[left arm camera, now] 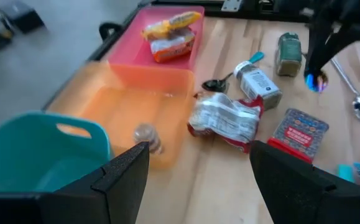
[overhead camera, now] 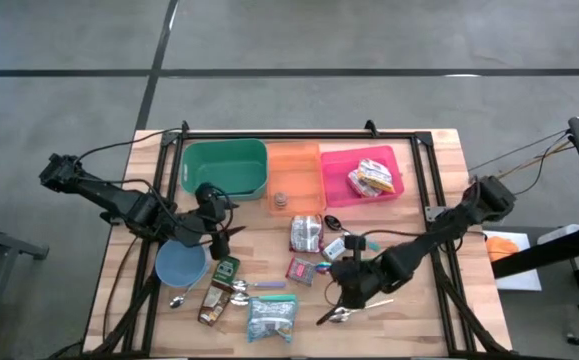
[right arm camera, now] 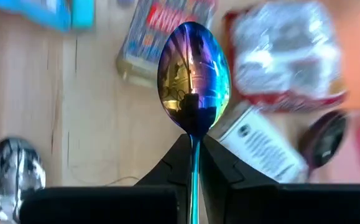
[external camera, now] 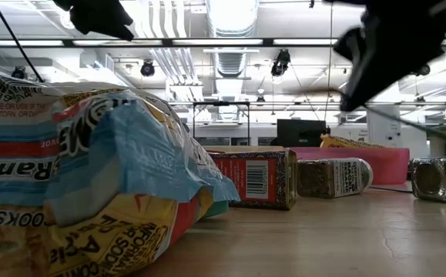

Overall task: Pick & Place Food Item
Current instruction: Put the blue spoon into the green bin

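Right wrist view: an iridescent spoon (right arm camera: pixel 194 76) is clamped between the right gripper's (right arm camera: pixel 194 155) closed fingers; the left gripper (left arm camera: pixel 198 171) is held wide.

Bowl and loose spoons on the wooden table (overhead camera: pixel 439 180).
A blue bowl (overhead camera: pixel 181 264) sits just beside the left claw (overhead camera: pixel 221 234); a silver spoon (overhead camera: pixel 337 316) lies near the right claw (overhead camera: pixel 345 293), a black spoon (overhead camera: pixel 333 222) farther off.
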`<act>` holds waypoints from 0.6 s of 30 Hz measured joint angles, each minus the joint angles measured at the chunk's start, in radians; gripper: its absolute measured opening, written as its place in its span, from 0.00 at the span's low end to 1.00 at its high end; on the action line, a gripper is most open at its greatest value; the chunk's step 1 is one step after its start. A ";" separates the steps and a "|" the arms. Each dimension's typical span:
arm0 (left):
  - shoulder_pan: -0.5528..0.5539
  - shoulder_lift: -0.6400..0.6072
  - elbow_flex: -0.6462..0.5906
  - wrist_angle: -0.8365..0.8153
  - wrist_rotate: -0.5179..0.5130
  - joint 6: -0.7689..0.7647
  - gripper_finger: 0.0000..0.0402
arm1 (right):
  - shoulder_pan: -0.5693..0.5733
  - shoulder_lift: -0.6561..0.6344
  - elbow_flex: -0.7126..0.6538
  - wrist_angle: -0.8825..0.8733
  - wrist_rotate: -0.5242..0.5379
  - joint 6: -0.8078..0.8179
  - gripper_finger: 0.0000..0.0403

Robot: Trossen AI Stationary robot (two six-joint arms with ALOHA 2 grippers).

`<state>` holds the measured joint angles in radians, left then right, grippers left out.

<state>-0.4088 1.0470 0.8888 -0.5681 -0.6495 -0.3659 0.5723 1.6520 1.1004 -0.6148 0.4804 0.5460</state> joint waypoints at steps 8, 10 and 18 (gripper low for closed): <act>0.000 0.000 0.000 0.072 -0.047 0.169 0.70 | -0.102 -0.098 -0.008 0.193 0.047 -0.271 0.03; 0.000 0.000 0.000 0.089 -0.079 0.194 0.70 | -0.138 -0.117 -0.008 0.237 0.039 -0.355 0.03; 0.024 0.000 0.000 0.097 -0.166 0.228 0.69 | -0.310 -0.180 -0.010 0.381 -0.110 -0.600 0.03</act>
<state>-0.3852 1.0466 0.8890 -0.4709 -0.8158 -0.1381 0.2622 1.4722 1.0905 -0.2336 0.3709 -0.0543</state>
